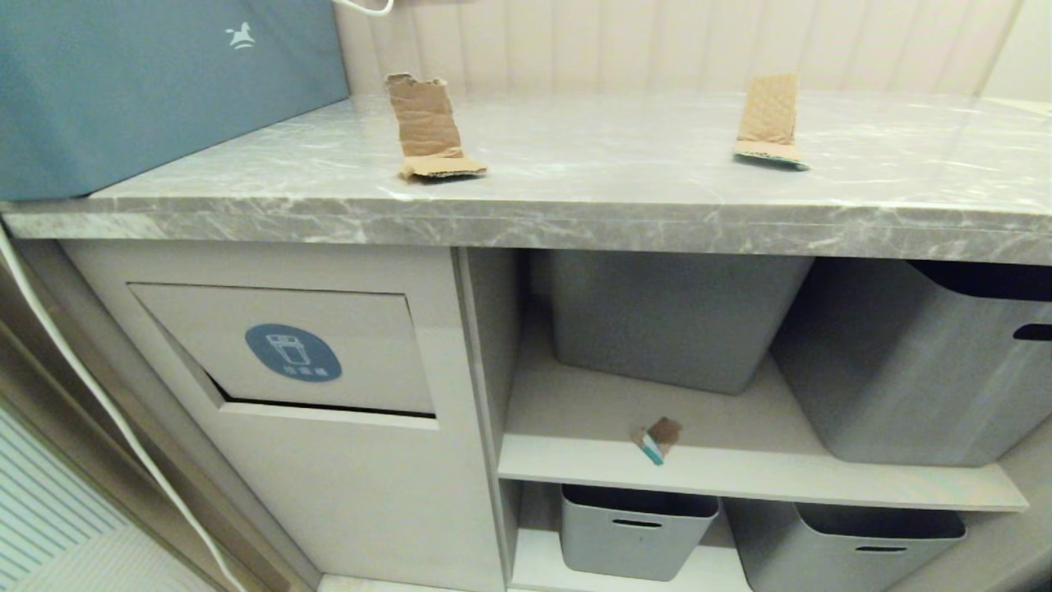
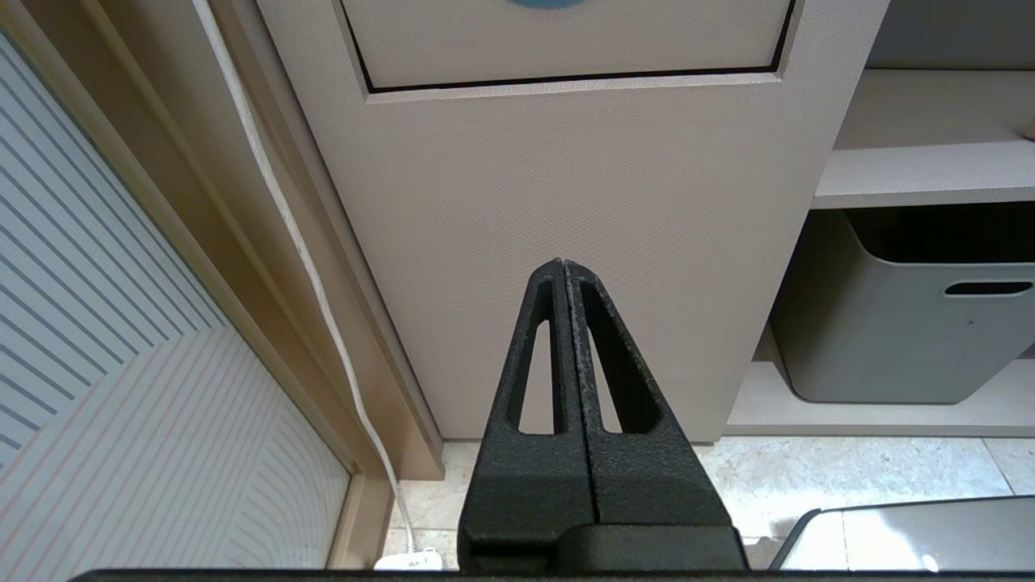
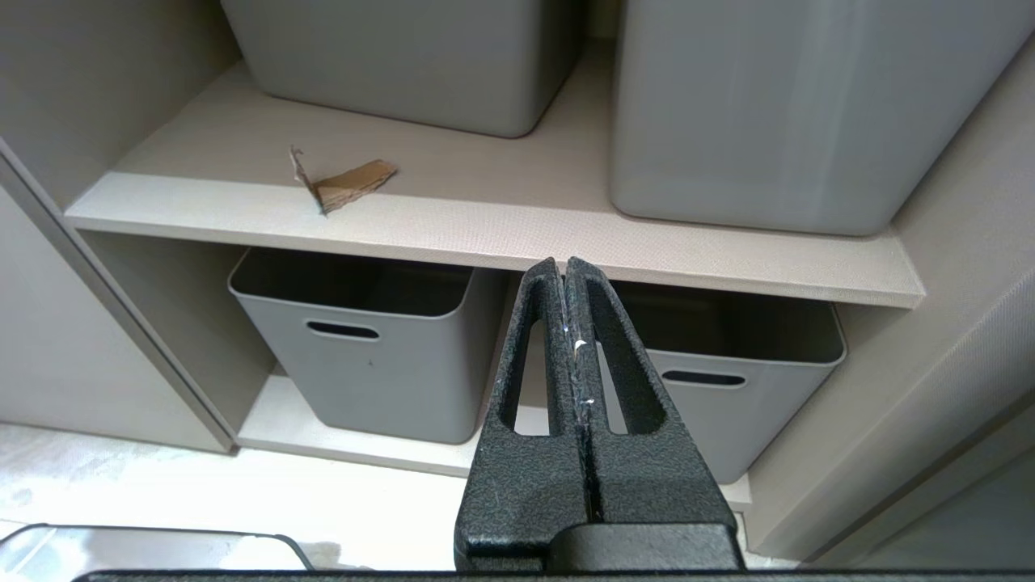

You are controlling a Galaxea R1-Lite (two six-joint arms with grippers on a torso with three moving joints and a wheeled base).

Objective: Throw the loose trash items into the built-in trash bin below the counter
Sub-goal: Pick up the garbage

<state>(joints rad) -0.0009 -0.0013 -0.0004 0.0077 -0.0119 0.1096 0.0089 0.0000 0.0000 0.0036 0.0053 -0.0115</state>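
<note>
Two bent brown cardboard scraps stand on the grey marble counter (image 1: 575, 210): one (image 1: 427, 127) towards the left, one (image 1: 770, 119) towards the right. A tiny scrap with a teal edge (image 1: 657, 438) (image 3: 344, 183) lies on the upper shelf under the counter. The built-in trash bin's flap (image 1: 288, 349) with its blue oval sticker is in the beige cabinet front at the left (image 2: 566, 40). Neither arm shows in the head view. My left gripper (image 2: 563, 263) is shut and empty, low in front of the cabinet below the flap. My right gripper (image 3: 563, 261) is shut and empty, below the shelf's front edge.
Grey plastic tubs fill the shelves: two on the upper shelf (image 1: 670, 316) (image 1: 920, 362), two open ones below (image 1: 633, 530) (image 1: 855, 543). A blue-grey box (image 1: 156, 82) stands at the counter's left end. A white cable (image 2: 283, 234) runs down beside the cabinet to the floor.
</note>
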